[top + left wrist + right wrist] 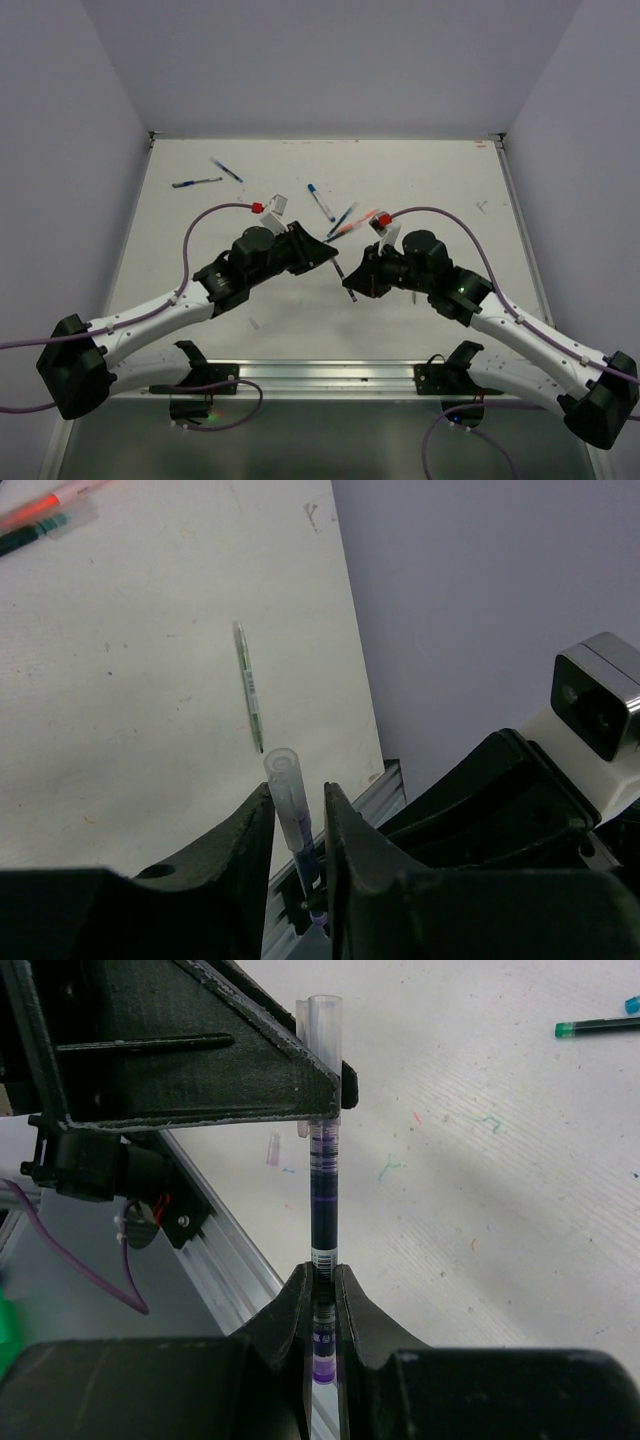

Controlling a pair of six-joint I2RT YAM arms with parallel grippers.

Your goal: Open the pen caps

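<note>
Meeting above the middle of the white desk [430, 180], the two black arms share one thin stick pen with a dark purple-blue core [323, 1200]. The right claw [322, 1278] is pressed together on the lower part of that pen, pinching its barrel between both fingers, so that it rises straight up in the right wrist view. At the pen's other end sits a pale see-through plastic cap [283, 780], fitted on the pen and lifted clear of the desk. The left claw [298, 802] stands closely on either side of this cap, with a sliver of space showing on one side; whether it truly grips I cannot tell. Further back on the desk lie loose pens: a long blue pen [196, 183] near the far left, a short blue-tipped pen [320, 202] towards the centre, and an orange-red pen [365, 217] just beside a darker one. Seen from the left wrist, a thin greenish pen [248, 685] lies alone on the desk beyond the claw
</note>
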